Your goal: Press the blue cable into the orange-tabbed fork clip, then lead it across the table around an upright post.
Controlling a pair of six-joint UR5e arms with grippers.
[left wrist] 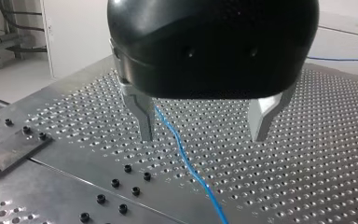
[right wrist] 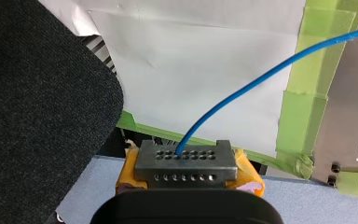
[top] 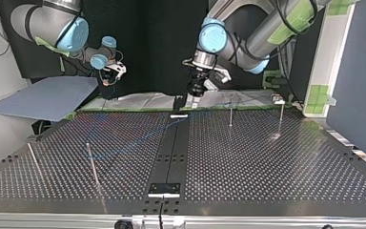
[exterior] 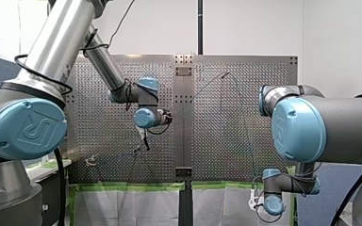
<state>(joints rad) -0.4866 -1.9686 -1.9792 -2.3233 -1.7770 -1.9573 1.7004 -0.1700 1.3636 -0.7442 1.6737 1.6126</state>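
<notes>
The blue cable [left wrist: 186, 161] runs over the perforated table [left wrist: 307, 154] and passes between my left gripper's [left wrist: 203, 135] two metal fingers [left wrist: 144, 121], close to one of them. That gripper is open and hovers well above the plate, near the table's middle strip [top: 171, 143]. My right gripper [right wrist: 186, 163] sits off the table's edge, its yellow pads at either side of a perforated metal block, from which the blue cable [right wrist: 242, 88] leads away toward the table. A small clip [exterior: 90, 161] stands at the front view's left, apart from both grippers. Its tab colour does not show.
Thin upright posts stand on the plate: two at the top view's right [top: 230, 113] [top: 281, 117] and two at its left [top: 92, 164] [top: 33, 160]. Green tape and white sheeting [right wrist: 191, 70] border the table. Bolt heads [left wrist: 116, 184] stud the strip.
</notes>
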